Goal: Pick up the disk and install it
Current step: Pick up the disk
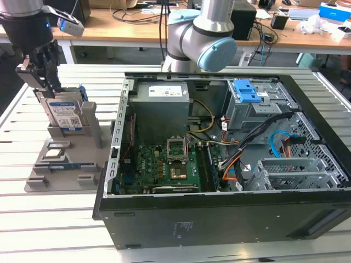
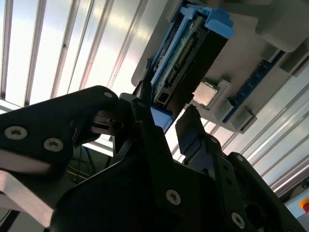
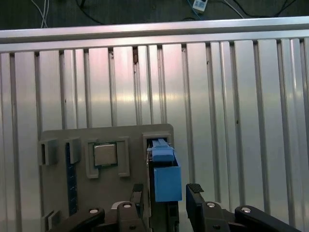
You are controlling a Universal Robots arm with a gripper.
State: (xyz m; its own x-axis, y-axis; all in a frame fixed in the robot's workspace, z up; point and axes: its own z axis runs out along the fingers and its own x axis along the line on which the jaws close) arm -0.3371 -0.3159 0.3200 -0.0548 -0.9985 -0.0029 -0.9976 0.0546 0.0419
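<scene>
**A:** Exterior view: the black two-fingered gripper (image 1: 48, 85) hangs over the flat silver-metal disk (image 1: 64, 112) with a blue plastic frame. It stands on edge in the grey plastic holder (image 1: 71, 164), to the exterior view's left of the open black computer case (image 1: 219, 224).

**B:** There's a white-and-blue label on its face, but the print is too small to read.

**A:** Second wrist view: the jaws are parted, one on either side of the disk's blue end. Light shows between, so it grips nothing.

**B:** First wrist view agrees. One finger (image 3: 194, 193) stands just clear of the frame. Centring squarely looks wise, so both pads meet together and the disk doesn't tip in its slot.

Arm (image 1: 202, 45) bent at elbow, gripper (image 1: 48, 86) pointing straight down, 2 fingers (image 3: 194, 194) parted
</scene>
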